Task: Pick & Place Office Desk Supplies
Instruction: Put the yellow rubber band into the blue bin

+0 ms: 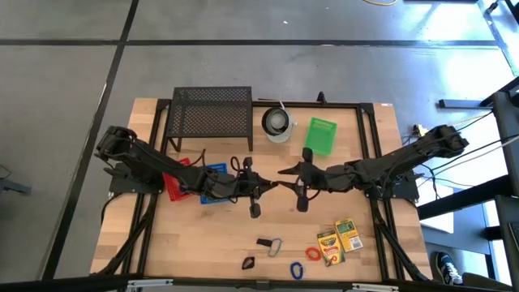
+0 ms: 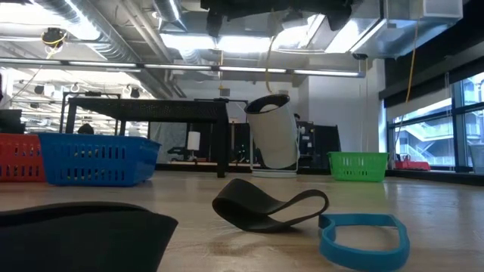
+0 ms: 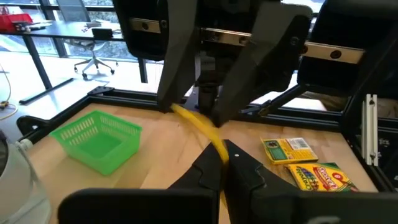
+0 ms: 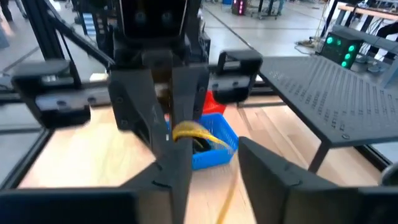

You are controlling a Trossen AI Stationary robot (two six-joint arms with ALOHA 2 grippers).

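Both arms are meeting above the table (image 1: 203,243) centre. The left gripper (image 1: 272,186) is clamping shut on the yellow rubber band (image 3: 200,127); the right gripper (image 1: 285,172) is facing it with jaws parted. Crayon boxes (image 1: 339,240) are lying at the near right, beside red and blue bands.

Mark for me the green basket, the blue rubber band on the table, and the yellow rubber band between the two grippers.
green basket (image 1: 321,135): high view, on its mesh floor.
blue rubber band (image 2: 363,239): low view, on the front of the loop.
yellow rubber band (image 3: 200,128): left wrist view, on the stretched strand.
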